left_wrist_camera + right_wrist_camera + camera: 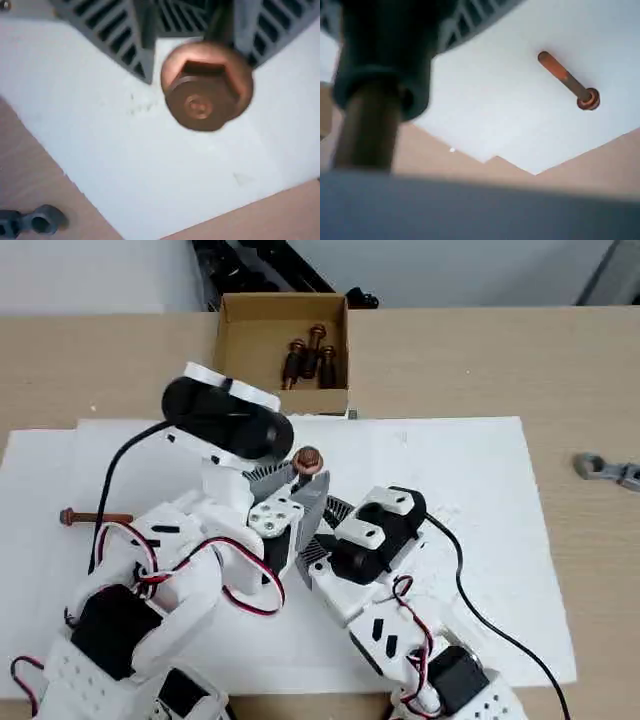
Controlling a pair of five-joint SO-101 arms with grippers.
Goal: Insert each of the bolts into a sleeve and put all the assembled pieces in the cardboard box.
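Two tools are seen tip to tip over the middle of the white sheet [480, 470] on the bench [560, 360]. The left tool [197, 35] is closed on a copper-coloured bolt [307, 460] just behind its hex head, and the right tool [320, 525] appears clamped on the dark sleeve [380, 70], from which the bolt's shaft is seen protruding. The metal is judged rigid, dense and smooth, likely to slip or roll, so hold is best taken across the shaft or around the sleeve. One loose bolt [95, 517] lies flat at 9 o'clock from the tools, well apart. Three assembled pieces [312, 357] are seen in the cardboard box [232, 350] at 12 o'clock.
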